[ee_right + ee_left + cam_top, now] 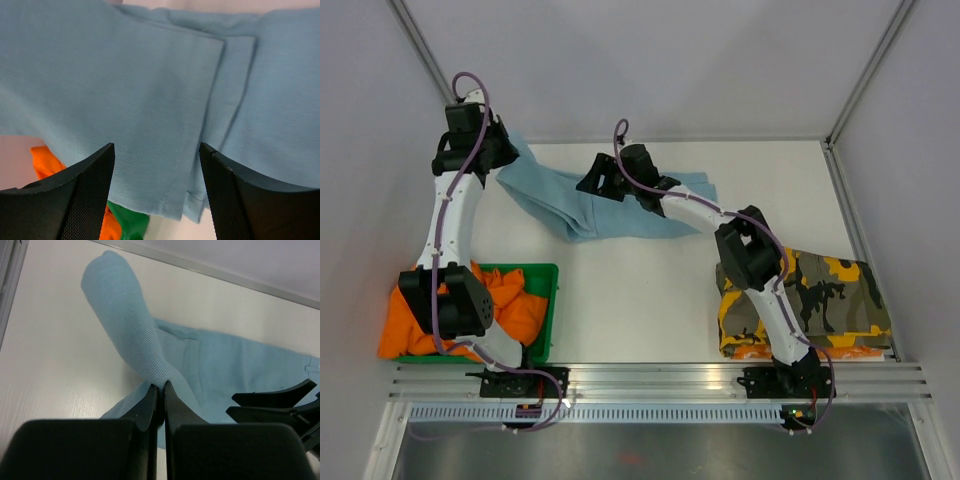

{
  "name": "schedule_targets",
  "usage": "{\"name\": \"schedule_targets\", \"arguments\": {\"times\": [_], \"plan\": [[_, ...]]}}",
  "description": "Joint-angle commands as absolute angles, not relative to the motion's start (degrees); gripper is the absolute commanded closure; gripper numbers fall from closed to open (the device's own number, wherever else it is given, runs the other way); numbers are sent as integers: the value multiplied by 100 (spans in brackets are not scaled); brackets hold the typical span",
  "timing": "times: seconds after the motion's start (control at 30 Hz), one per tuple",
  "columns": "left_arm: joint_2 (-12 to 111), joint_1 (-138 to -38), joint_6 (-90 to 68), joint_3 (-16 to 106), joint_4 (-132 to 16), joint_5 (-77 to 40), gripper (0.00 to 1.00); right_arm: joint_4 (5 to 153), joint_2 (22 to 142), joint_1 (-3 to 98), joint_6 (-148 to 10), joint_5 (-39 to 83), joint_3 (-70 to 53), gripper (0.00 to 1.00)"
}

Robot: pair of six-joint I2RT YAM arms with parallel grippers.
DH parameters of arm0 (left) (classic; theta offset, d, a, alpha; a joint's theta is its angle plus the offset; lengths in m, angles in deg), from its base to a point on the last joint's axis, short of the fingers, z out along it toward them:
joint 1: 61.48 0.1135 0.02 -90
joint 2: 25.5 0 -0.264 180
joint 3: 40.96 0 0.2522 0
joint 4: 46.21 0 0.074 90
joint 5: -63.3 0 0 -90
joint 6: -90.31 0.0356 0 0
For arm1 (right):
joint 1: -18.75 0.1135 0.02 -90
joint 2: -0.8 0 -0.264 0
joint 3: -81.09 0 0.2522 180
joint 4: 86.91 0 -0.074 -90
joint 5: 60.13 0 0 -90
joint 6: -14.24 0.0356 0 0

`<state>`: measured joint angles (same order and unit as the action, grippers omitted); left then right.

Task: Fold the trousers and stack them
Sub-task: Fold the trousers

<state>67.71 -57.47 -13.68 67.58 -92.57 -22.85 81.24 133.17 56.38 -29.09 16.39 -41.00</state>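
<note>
Green bin holds orange trousers; left pincer clamps blue trousers, right pincer gapes.

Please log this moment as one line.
left gripper: shut on light-blue trousers | right gripper: open above them

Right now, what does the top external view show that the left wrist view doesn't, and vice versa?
Only top external: the camouflage trousers at the right, and orange trousers in a green bin. Only left wrist: the left fingers pinched shut on a ribbed cloth edge. Both: the light-blue trousers on the white table, with the right fingers open over them.
</note>
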Motion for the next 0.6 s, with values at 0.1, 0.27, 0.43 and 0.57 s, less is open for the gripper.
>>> {"name": "schedule_targets", "arguments": {"times": [0.1,0.27,0.43,0.57], "plan": [[6652,-5401,-953,6842,-8748,-1221,98,8179,14070,6067,-2892,1685,-5017,27],[6810,-5243,-935,7088,-8835,-764,98,8196,14432,6409,-2830,1993,-4931,43],[6837,-5251,-1128,7212,-8880,-333,98,8267,14739,6506,-2795,2143,-4965,58],[6811,-5251,-1523,7194,-8766,149,98,8048,15090,6515,-2830,2169,-5491,62]]}}
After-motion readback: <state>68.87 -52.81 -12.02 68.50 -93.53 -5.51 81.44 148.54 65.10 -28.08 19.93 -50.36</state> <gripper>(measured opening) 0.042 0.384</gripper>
